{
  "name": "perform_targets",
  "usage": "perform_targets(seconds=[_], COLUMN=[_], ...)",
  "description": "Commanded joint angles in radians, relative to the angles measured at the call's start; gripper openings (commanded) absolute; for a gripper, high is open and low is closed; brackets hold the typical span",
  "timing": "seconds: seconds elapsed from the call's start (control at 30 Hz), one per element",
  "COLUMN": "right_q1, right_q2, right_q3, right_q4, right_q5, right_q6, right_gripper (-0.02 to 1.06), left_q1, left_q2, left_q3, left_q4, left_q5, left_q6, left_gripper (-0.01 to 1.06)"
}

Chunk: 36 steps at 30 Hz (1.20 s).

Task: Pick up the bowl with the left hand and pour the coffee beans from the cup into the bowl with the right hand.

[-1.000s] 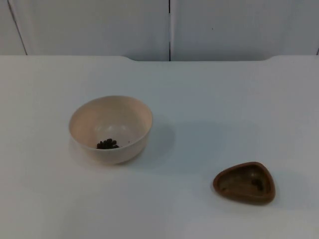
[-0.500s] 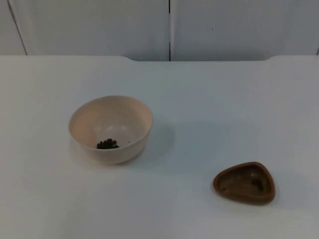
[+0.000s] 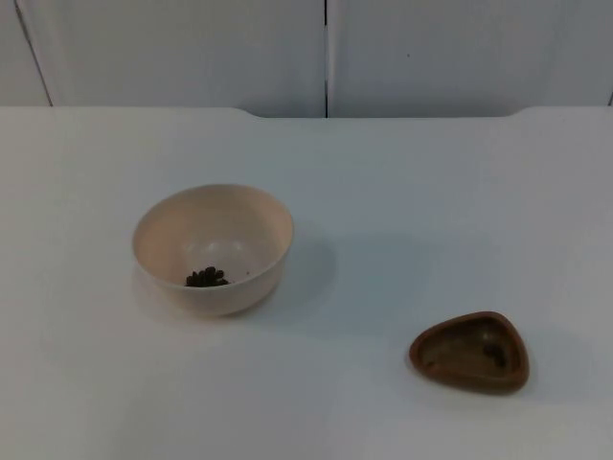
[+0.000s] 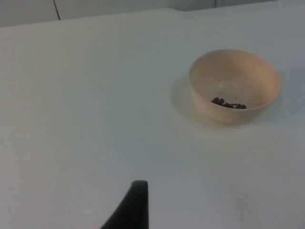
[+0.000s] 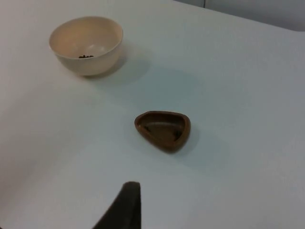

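Note:
A cream bowl (image 3: 220, 230) stands upright on the white table, left of centre, with a small heap of coffee beans (image 3: 206, 278) in its bottom. A brown, rounded-triangle cup (image 3: 469, 352) rests on the table at the front right, well apart from the bowl; its inside looks nearly bare. The left gripper (image 4: 136, 205) hangs back over bare table, far from the bowl (image 4: 248, 76) with its beans (image 4: 228, 103). The right gripper (image 5: 125, 205) also waits at a distance from the cup (image 5: 163, 130), with the bowl (image 5: 88, 38) beyond. Neither gripper holds anything.
The white table (image 3: 402, 211) runs back to the grey partition wall (image 3: 326, 53). Open table surface lies around both the bowl and the cup.

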Motion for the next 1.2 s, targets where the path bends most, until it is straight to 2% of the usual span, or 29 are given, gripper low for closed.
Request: perform_targets(seconds=[0.0, 0.77, 0.9, 1.17], right_q1=[-0.002, -0.002, -0.040, -0.189], right_q2=[-0.004, -0.004, -0.004, -0.004], right_q3=[0.002, 0.002, 0.002, 0.002], right_q4=[-0.003, -0.001, -0.001, -0.001], right_q5=[-0.001, -0.003, -0.003, -0.003], right_q6=[-0.002, -0.002, 0.000, 0.009], right_gripper=[1.05, 1.05, 1.05, 1.05], left_q1=[0.000, 0.000, 0.000, 0.000], left_q2=[-0.003, -0.003, -0.003, -0.003], left_q3=[0.004, 0.004, 0.004, 0.004], left_q4=[0.002, 0.002, 0.002, 0.002], left_q5=[-0.007, -0.007, -0.007, -0.007], left_q6=[-0.008, -0.014, -0.014, -0.014], left_gripper=[1.05, 1.05, 1.05, 1.05])
